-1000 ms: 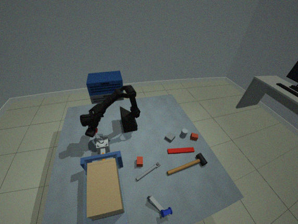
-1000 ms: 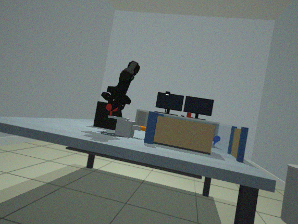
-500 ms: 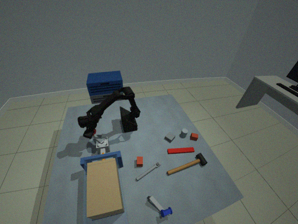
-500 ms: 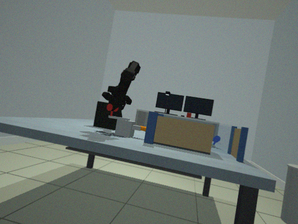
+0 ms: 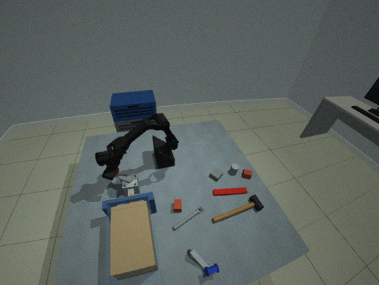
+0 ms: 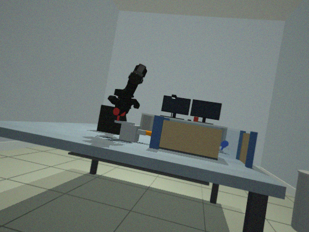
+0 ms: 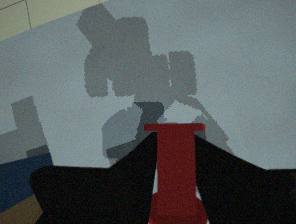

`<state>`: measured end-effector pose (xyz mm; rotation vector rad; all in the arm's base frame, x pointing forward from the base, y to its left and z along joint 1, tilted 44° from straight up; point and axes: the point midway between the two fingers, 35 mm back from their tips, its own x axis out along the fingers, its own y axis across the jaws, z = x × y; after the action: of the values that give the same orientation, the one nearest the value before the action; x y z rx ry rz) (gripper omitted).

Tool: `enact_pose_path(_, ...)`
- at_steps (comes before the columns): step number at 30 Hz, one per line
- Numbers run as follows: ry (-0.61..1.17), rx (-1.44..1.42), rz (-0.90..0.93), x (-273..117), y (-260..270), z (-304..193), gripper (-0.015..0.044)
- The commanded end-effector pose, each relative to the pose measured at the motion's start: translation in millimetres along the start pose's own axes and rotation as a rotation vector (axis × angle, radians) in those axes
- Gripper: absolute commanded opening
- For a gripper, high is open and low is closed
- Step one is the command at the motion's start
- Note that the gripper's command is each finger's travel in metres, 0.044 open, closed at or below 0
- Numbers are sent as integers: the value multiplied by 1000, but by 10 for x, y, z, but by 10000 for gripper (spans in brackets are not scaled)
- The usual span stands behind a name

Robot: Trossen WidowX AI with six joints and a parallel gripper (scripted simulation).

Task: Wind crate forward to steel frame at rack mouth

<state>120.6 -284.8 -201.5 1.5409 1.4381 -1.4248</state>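
Note:
The tan crate (image 5: 132, 238) (image 6: 190, 138) sits flat, its front close behind the blue frame (image 5: 116, 200) (image 6: 154, 132); whether they touch I cannot tell. A short orange strap (image 6: 148, 132) runs from the crate side to the grey winch (image 5: 130, 186) (image 6: 128, 132). My gripper (image 5: 114, 172) (image 6: 119, 113) (image 7: 170, 137) is shut on the red knob of the winch handle, beside the winch. The handle's grey arm (image 6: 122, 122) lies level across the winch top. Its key end is hidden, so its seating cannot be seen.
On the bench (image 5: 192, 149) lie a second crank with a blue knob (image 5: 211, 270), a wrench (image 5: 187, 219), a mallet (image 5: 235, 212), a red bar (image 5: 230, 191), an orange block (image 5: 177, 205) and several small blocks. A black panel (image 5: 163, 154) stands behind the winch.

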Motion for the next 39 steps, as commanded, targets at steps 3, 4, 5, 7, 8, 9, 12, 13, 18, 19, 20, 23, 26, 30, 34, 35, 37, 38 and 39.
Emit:
enact_pose_path(3,7,-6,28,5,189,-22,0)
enact_pose_path(4,8,-6,28,5,200,-22,0)
enact_pose_path(5,8,-6,28,4,217,-22,0)
enact_pose_path(7,8,-7,28,3,246,-22,0)
enact_pose_path(8,8,-7,28,3,257,-22,0)
enact_pose_path(9,8,-7,28,2,275,-23,0)
enact_pose_path(12,8,-7,29,0,314,-25,0)
enact_pose_path(13,8,-7,29,-2,332,-27,0)
enact_pose_path(18,8,-7,29,-7,399,-36,0)
enact_pose_path(19,8,-7,29,-9,416,-39,0)
enact_pose_path(20,8,-7,29,-10,427,-40,0)
enact_pose_path(23,8,-7,30,-16,472,-50,0)
enact_pose_path(26,8,-7,30,-21,511,-59,0)
enact_pose_path(30,9,-7,30,-30,565,-75,0)
enact_pose_path(34,9,-8,31,-40,618,-94,0)
enact_pose_path(35,9,-8,31,-44,634,-100,0)
enact_pose_path(37,9,-8,31,-49,660,-111,0)
enact_pose_path(38,9,-8,31,-52,671,-115,0)
enact_pose_path(39,9,-8,31,-55,686,-122,0)
